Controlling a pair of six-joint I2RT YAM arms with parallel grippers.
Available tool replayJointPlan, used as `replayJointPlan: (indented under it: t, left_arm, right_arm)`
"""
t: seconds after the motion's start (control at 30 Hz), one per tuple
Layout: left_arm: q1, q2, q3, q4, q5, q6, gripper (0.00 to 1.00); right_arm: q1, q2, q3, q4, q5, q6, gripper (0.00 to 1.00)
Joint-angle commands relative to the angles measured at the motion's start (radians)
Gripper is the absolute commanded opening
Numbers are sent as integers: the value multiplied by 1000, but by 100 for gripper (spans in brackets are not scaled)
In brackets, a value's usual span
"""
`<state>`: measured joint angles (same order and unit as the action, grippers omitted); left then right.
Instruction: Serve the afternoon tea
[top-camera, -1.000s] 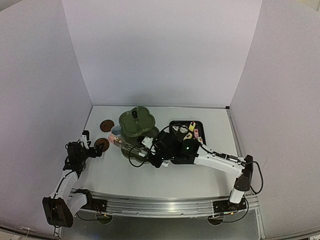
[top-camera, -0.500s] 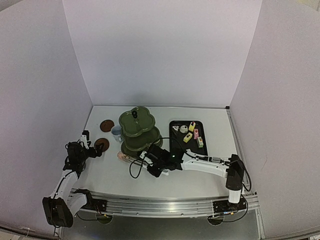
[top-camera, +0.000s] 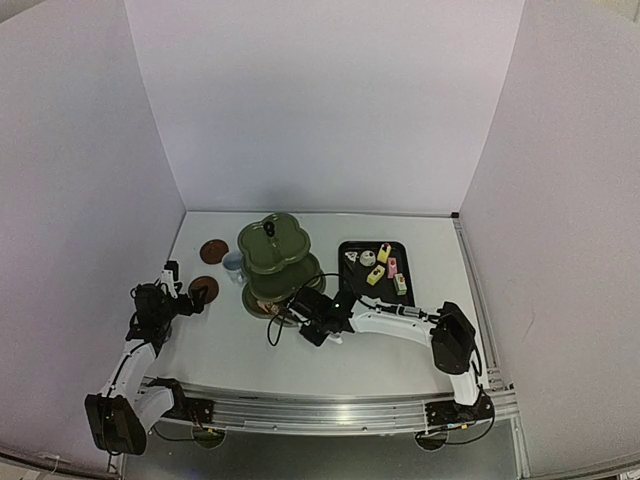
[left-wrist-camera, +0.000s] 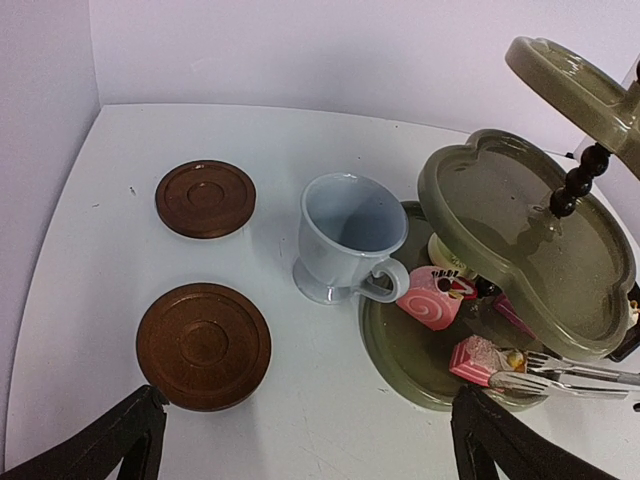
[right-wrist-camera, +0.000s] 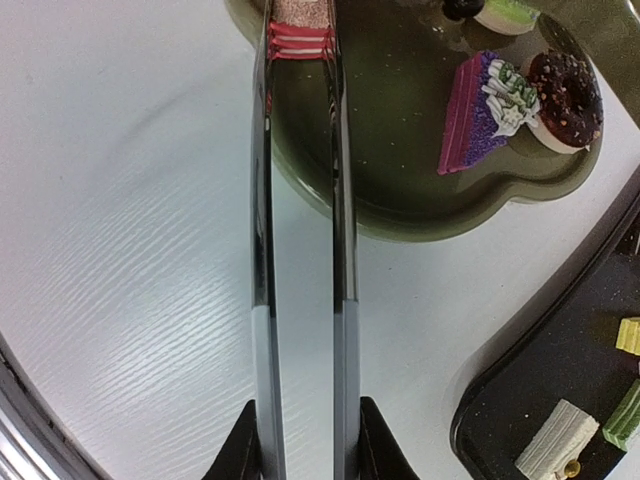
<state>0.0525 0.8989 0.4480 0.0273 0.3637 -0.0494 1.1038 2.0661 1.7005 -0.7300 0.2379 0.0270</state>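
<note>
The olive-green three-tier stand (top-camera: 272, 242) is at the table's left centre. My right gripper (right-wrist-camera: 305, 440) is shut on metal tongs (right-wrist-camera: 300, 250). The tong tips pinch a pink striped cake (right-wrist-camera: 299, 25) at the near rim of the stand's bottom tier (right-wrist-camera: 400, 190). A purple cake (right-wrist-camera: 470, 110) and a chocolate doughnut (right-wrist-camera: 565, 95) lie on that tier, and so does a pink swirl cake (left-wrist-camera: 431, 298). A pale blue cup (left-wrist-camera: 348, 235) stands beside the stand. Two brown coasters (left-wrist-camera: 205, 198) (left-wrist-camera: 203, 345) lie to its left. My left gripper (left-wrist-camera: 305, 420) is open near the closer coaster.
The black tray (top-camera: 343, 262) to the right of the stand holds several small cakes (top-camera: 376, 275). White walls close in the table on three sides. My right arm (top-camera: 400, 325) lies low across the table in front of the tray.
My right arm has drawn its tongs and the pink cake rightward, from the table left of the stand to the bottom tier's rim. The left arm has not moved.
</note>
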Motion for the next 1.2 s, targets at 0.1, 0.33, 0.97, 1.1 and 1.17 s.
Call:
replayJointPlan:
  t: [0.1, 0.33, 0.97, 1.1, 1.17]
  left_arm:
    - [3, -17, 8, 16, -3, 13, 100]
    - [3, -20, 5, 17, -6, 16, 100]
    - [3, -17, 8, 18, -3, 24, 100]
    - [3, -14, 8, 18, -2, 25, 100]
    - [3, -14, 8, 18, -1, 25, 100]
  right_arm:
    - [-15, 35, 87, 13, 30, 4, 0]
    - [-18, 44, 90, 7, 17, -16, 4]
    - [-19, 75, 126, -49, 19, -19, 33]
    - [-20, 61, 131, -55, 34, -13, 34]
    - [-19, 49, 129, -58, 39, -9, 34]
